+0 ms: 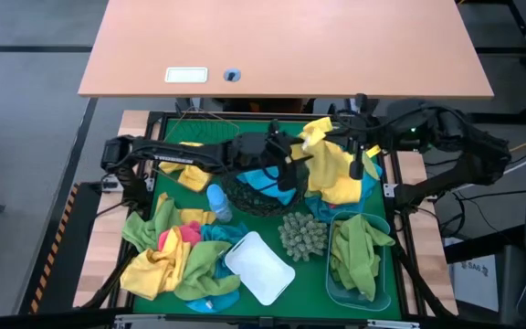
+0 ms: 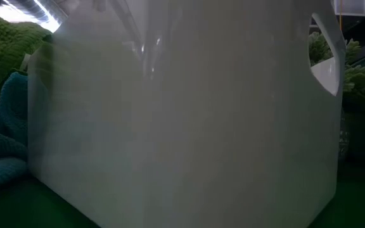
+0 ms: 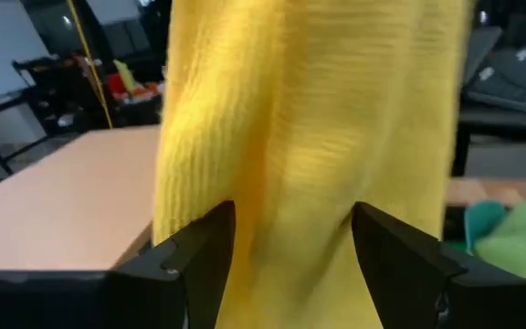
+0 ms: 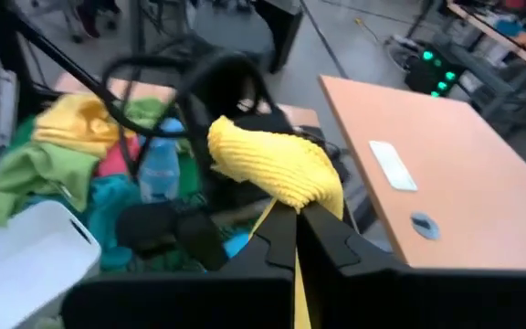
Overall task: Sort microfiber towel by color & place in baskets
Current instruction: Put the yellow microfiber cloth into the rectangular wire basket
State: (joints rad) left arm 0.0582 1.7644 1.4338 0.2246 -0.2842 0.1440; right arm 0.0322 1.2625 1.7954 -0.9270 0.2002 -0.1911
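My right gripper is shut on a yellow towel over the table's far right part. My left gripper is open, with its fingers on either side of that hanging towel. Beneath them a black wire-mesh bowl holds a blue towel. More yellow towels lie heaped to its right. The translucent blue tub holds lime green towels. The white tub lies near the front. A mixed pile of towels covers the near left. My right gripper pinches the yellow towel between its two shut fingers at a bunched upper end. A tuft stands out past the fingertips and the rest hangs below. My left gripper's fingers flank the hanging cloth; whether they touch it I cannot tell.
A spiky grey-green ball sits between the white tub and the blue tub. A small blue bottle stands left of the bowl. A wooden desk lies beyond the far edge. In the low view the white tub blocks nearly everything.
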